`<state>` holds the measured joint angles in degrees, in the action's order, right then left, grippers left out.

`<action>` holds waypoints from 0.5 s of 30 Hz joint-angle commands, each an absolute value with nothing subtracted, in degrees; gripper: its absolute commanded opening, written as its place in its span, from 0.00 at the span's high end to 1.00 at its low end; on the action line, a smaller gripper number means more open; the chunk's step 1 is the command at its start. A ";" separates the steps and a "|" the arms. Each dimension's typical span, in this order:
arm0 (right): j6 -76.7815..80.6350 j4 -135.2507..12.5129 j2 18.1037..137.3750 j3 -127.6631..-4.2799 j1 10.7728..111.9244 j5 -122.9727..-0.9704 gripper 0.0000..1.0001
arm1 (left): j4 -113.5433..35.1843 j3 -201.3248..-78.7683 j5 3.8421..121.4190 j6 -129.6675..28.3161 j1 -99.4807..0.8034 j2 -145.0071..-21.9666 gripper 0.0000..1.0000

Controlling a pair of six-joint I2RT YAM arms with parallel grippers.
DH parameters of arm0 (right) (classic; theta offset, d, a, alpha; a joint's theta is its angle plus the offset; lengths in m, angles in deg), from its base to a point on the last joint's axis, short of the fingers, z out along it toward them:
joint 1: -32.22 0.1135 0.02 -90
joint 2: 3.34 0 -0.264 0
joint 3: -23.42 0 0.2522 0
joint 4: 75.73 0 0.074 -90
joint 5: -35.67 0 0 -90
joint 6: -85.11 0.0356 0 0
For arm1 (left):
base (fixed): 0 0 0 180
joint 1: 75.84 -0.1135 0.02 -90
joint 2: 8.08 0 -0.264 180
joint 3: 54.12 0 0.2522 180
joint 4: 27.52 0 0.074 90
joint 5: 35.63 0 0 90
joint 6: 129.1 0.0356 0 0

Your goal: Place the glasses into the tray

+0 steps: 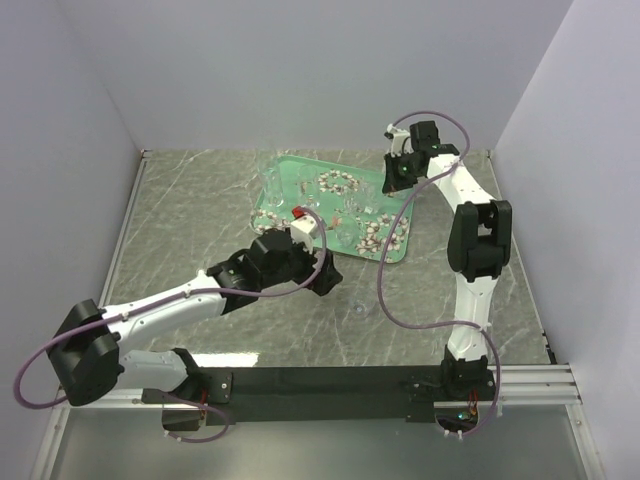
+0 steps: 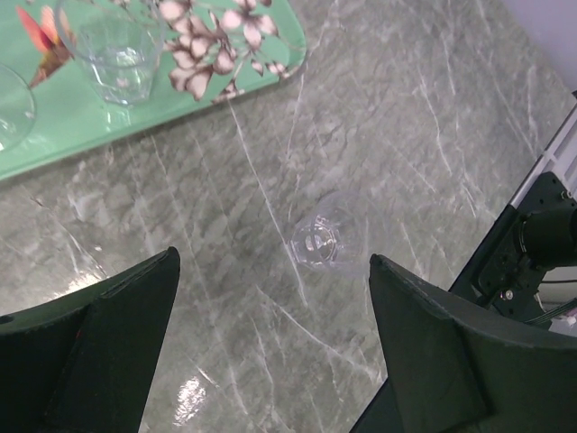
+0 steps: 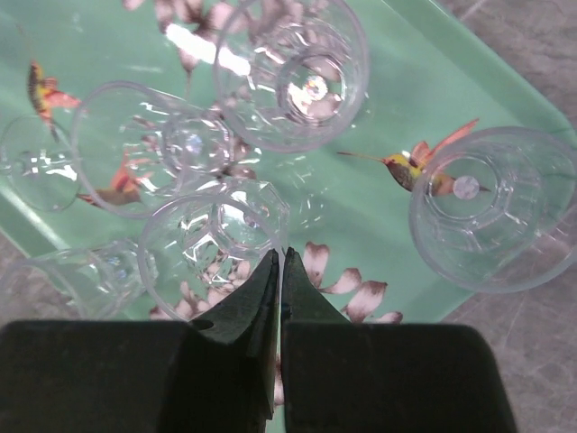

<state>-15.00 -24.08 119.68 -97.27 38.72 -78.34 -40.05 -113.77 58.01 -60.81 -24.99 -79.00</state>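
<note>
The mint-green tray [image 1: 290, 175] lies at the back middle of the table and holds several clear glasses [image 1: 345, 228]. One small clear glass [image 1: 357, 307] stands alone on the marble in front of the tray. My left gripper [image 1: 325, 280] is open and empty above the table. In the left wrist view the lone glass [image 2: 329, 242] lies just ahead of my left gripper [image 2: 272, 260], nearer the right finger. My right gripper [image 3: 280, 254] hovers over the tray's right part [image 3: 379, 117], shut on the rim of a faceted glass [image 3: 212, 244]. Other glasses [image 3: 293, 68] stand around it.
White walls close in the table on three sides. The black base rail [image 1: 330, 385] and both arm bases sit at the near edge. A cable [image 1: 395, 300] loops from the right arm over the marble right of the lone glass.
</note>
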 commanded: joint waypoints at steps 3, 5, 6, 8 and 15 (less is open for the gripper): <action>-14.38 -24.87 120.23 -100.03 38.81 -74.99 0.99 | -37.33 -114.99 59.12 -62.91 -23.81 -81.29 0.09; -14.82 -24.96 120.49 -99.85 38.99 -74.37 0.98 | -37.24 -115.25 58.85 -63.00 -23.46 -82.34 0.09; -14.91 -24.88 120.67 -99.94 39.25 -74.11 0.97 | -37.68 -115.86 58.94 -63.00 -23.28 -83.39 0.09; -15.17 -25.14 120.67 -99.68 39.52 -73.58 0.96 | -38.47 -116.83 59.20 -63.27 -22.93 -84.71 0.09; -15.79 -25.14 119.97 -99.06 39.69 -73.75 0.80 | -43.04 -122.62 59.64 -63.27 -21.52 -92.35 0.11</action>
